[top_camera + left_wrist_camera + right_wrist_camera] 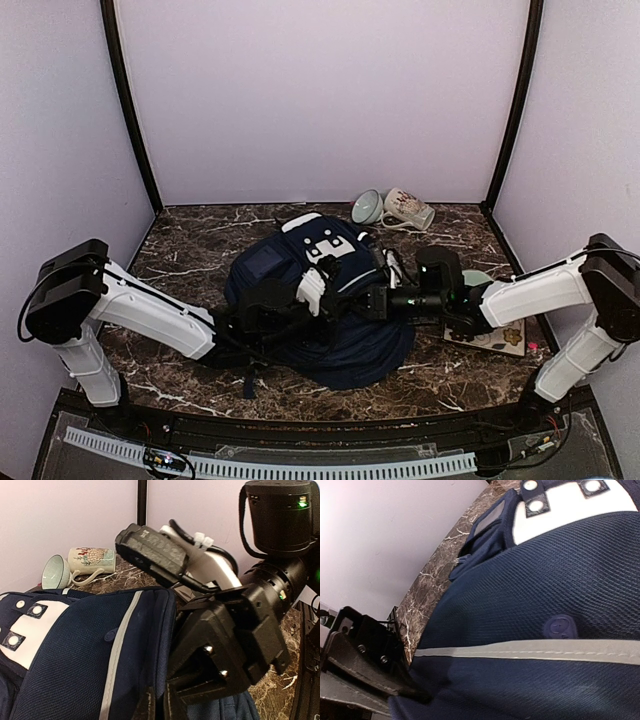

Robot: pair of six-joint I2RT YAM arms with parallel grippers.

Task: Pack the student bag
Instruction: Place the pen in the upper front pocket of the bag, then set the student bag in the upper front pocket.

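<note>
I judge I'm opening the student bag [335, 335], lying mid-surface [190, 250]: left claw [316, 291] pinched shut on its fabric from 9 o'clock, right claw [376, 301] at 3 o'clock, grip I cannot tell; next, spread the mouth.

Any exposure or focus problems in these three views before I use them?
Top external: the light is even, but the student bag reads as one dark mass with little detail. Left wrist: the mug at the back is fairly sharp, and the green light on the right arm flares. Right wrist: the wall is blown out at left, the bag mesh is crisp, and the lower-left corner is underexposed.
</note>
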